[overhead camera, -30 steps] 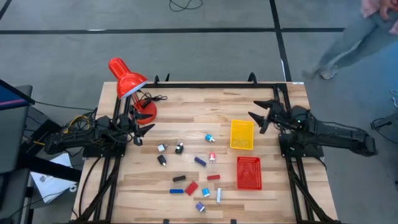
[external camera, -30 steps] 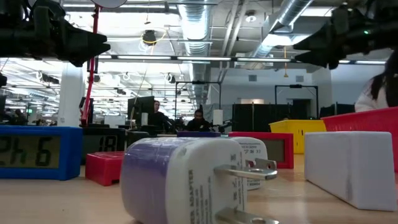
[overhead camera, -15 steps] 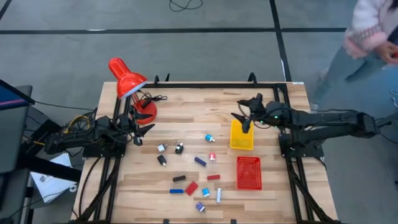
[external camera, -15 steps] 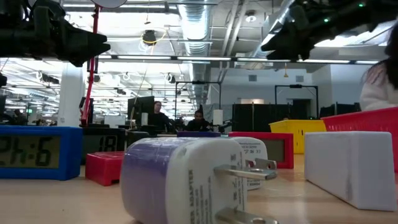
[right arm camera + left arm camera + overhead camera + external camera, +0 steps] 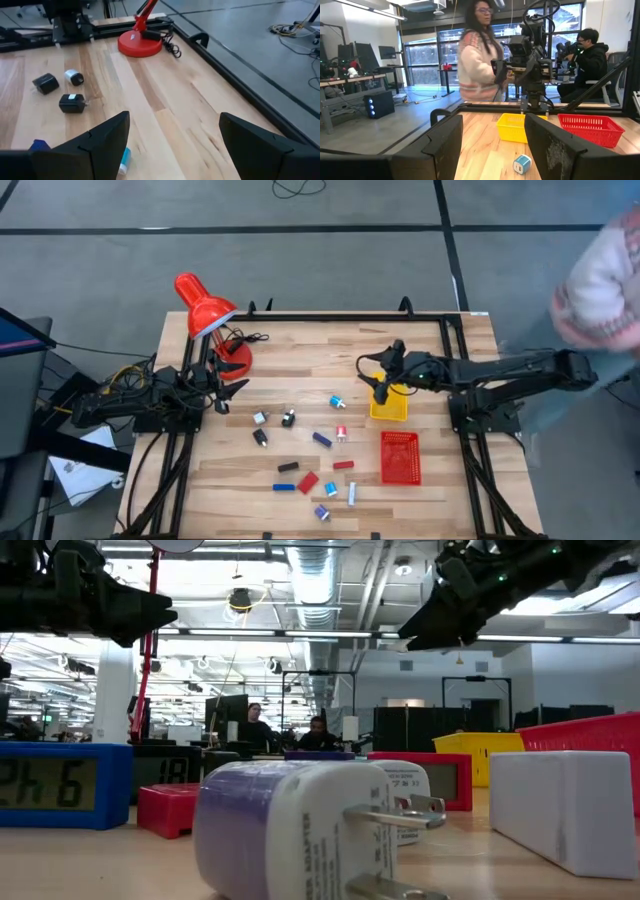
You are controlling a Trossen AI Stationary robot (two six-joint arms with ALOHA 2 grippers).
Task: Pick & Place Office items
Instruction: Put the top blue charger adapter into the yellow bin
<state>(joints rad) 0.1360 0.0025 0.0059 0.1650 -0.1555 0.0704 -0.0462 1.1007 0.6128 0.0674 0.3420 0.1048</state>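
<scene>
A large open workshop with exposed ceiling ducts and seated people lies beyond a pale wooden-plank bench (image 5: 300, 355) framed in black rails. The office items are scattered over the bench's middle and near side, all loose on the wood. A small white-and-purple wall-plug adapter (image 5: 290, 830) lies on its side at the near edge, its two metal prongs pointing toward the red mesh basket (image 5: 400, 457). A short blue bar (image 5: 284, 487) lies with its long axis across the bench, while a dark navy bar (image 5: 321, 440) and a flat red block (image 5: 308, 482) sit diagonally. Two black plug cubes (image 5: 72, 103) and a small white-and-grey cylinder (image 5: 74, 77) lie toward the red desk lamp (image 5: 205, 310), and a light-blue and white piece (image 5: 337, 401) rests just beside the yellow plastic tray (image 5: 389, 401).

The right pincer (image 5: 377, 377) hangs above the bench at the tray's far left corner, fingers spread wide and holding nothing. The left pincer (image 5: 222, 393) waits by the lamp's round base, fingers parted and released too. A person in a pale patterned sweater (image 5: 479, 62) stands off the bench's right side.
</scene>
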